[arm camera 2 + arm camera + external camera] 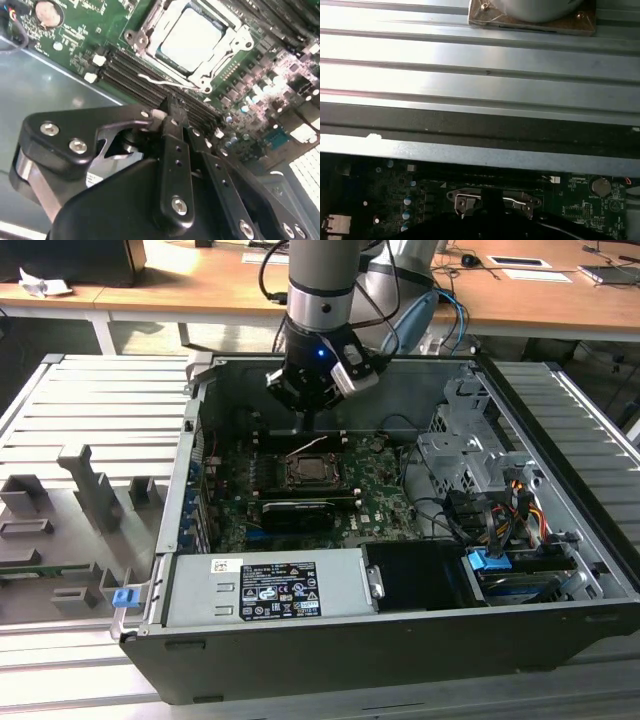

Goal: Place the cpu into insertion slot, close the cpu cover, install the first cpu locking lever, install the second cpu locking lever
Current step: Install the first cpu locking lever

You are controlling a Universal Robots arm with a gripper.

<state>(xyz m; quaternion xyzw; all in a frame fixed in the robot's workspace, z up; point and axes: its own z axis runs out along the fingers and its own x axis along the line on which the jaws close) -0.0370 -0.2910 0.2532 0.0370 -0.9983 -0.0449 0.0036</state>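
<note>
Silvery metal is framing the cpu [192, 37], which is already lying flat in the insertion slot [150, 25] with its grey face up, just beyond the tip of the tool [167, 120] in the second wrist view. The cpu cover [225, 55] is lying down around the chip, its window showing the metal face. A thin wire locking lever [165, 82] is standing clear of the socket edge nearest the tool, apparently not yet latched.

In the exterior view the tool [305, 425] is hanging inside the open computer case [330, 660], directly above the far edge of the socket [308, 470] on the green motherboard [385, 500]. The fingers [172, 125] are looking pressed together, carrying nothing, with their tip close to the lever; I cannot tell whether it is touching.

My judgement on handling: the lever is a light, stiff, springy steel wire, smooth and likely to slip off a narrow finger, so it is best pushed near its free bent end, where leverage is greatest. The cover is thin and rigid but bends if forced. The chip itself is light and fragile, and the socket contacts under it more so, so pressure belongs on the lever alone, not on the chip face or the memory slots [135, 80] beside it.
</note>
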